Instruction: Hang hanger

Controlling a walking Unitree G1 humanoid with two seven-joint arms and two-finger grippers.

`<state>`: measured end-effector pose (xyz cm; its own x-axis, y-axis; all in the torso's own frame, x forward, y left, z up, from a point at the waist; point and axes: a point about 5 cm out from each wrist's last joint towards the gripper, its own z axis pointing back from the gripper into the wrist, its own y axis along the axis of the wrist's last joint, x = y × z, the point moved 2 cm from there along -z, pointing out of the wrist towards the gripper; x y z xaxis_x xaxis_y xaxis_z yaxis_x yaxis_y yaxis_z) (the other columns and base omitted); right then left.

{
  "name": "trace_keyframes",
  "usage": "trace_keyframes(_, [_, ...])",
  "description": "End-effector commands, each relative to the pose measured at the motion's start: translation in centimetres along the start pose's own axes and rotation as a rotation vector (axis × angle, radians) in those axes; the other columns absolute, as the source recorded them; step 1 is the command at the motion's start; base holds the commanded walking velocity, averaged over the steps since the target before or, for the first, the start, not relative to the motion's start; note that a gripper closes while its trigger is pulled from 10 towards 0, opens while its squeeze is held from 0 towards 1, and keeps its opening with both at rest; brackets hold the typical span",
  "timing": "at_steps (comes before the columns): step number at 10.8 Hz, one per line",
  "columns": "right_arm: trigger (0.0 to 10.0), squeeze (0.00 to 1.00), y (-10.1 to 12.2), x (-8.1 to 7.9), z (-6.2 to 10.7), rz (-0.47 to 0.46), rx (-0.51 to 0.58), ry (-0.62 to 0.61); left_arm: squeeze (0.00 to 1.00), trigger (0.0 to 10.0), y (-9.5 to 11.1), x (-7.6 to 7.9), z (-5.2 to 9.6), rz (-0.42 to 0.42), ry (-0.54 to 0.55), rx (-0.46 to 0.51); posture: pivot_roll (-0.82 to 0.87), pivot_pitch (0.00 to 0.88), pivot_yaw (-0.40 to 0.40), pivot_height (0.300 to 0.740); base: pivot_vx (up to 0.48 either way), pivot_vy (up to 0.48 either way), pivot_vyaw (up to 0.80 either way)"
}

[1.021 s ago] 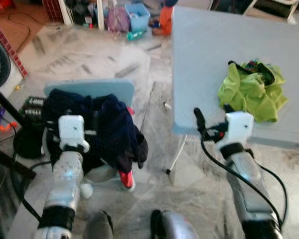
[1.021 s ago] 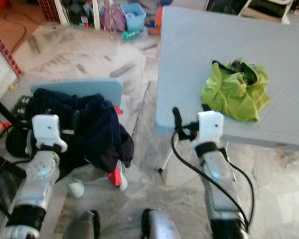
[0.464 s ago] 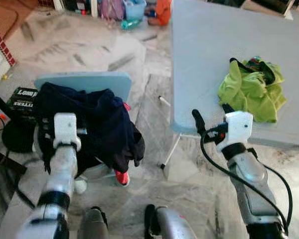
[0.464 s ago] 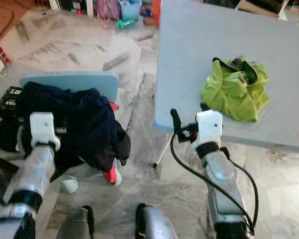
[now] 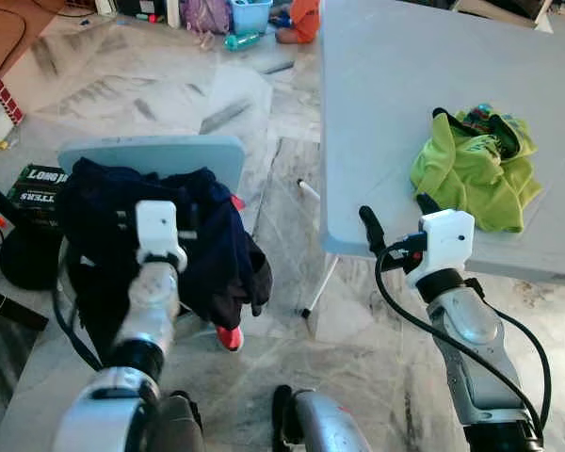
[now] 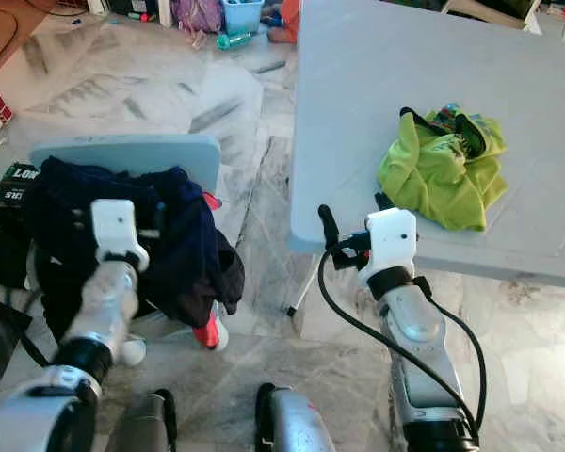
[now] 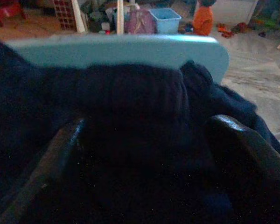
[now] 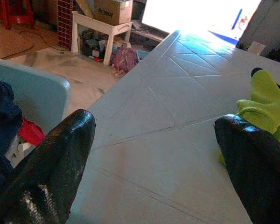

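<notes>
Dark navy clothes (image 5: pixel 212 245) are heaped over a light blue chair (image 5: pixel 160 153) on my left. My left gripper (image 7: pixel 144 154) hangs just above this heap, open, its fingers (image 7: pixel 53 161) spread wide with the dark cloth between and below them. A crumpled lime-green garment (image 5: pixel 471 174) lies on the grey table (image 5: pixel 405 85), and a black curved piece (image 5: pixel 502 139), possibly a hanger, sticks out of its top. My right gripper (image 5: pixel 397 215) is open with nothing in it. It sits at the table's near edge, just short of the green garment (image 8: pixel 266 112).
The table's thin leg (image 5: pixel 320 282) stands between chair and table. A black box (image 5: pixel 33 184) and a dark stand base (image 5: pixel 24 259) lie left of the chair. A red item (image 5: pixel 230 336) lies under the dark clothes. Bins, bags and a figure in orange (image 5: pixel 306 17) crowd the far floor.
The camera has tilted, shifting the whole picture. My left arm has swung to the right, further over the dark clothes. The right gripper stays at the table edge.
</notes>
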<state>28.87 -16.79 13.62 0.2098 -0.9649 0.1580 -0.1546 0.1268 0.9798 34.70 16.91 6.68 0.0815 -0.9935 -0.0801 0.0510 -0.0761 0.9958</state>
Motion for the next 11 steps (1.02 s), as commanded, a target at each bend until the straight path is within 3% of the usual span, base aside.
trace_keyframes(1, [10.0, 0.0, 0.2, 0.3, 0.1, 0.015, -0.003, -0.002, 0.0, 10.0, -0.9, 1.1, 0.7, -0.002, -0.044, -0.031, -0.09, 0.219, -0.146, 0.74, 0.0, 0.0, 0.0])
trace_keyframes(3, [10.0, 0.0, 0.0, 0.1, 0.0, 0.013, -0.008, 0.006, 0.0, 10.0, -1.1, 1.8, 1.2, 0.001, -0.065, -0.033, -0.08, 0.225, -0.148, 0.74, 0.0, 0.0, 0.0])
trace_keyframes(6, [10.0, 0.0, 0.1, -0.3, 0.2, 0.011, -0.007, 0.018, 0.0, 10.0, 0.1, 0.7, -0.1, -0.007, -0.036, -0.02, -0.09, 0.232, -0.15, 0.74, 0.0, 0.0, 0.0])
trace_keyframes(9, [10.0, 0.0, 0.1, 0.1, 0.5, 0.026, -0.012, 0.013, 0.0, 10.0, 2.0, 1.3, -1.5, 0.023, -0.028, 0.011, -0.11, 0.229, -0.156, 0.74, 0.0, 0.0, 0.0])
trace_keyframes(11, [10.0, 0.0, 0.1, 0.1, 0.5, 0.028, -0.012, 0.019, 0.0, 10.0, 1.8, 1.0, -2.0, 0.033, -0.021, -0.031, -0.11, 0.231, -0.16, 0.74, 0.0, 0.0, 0.0])
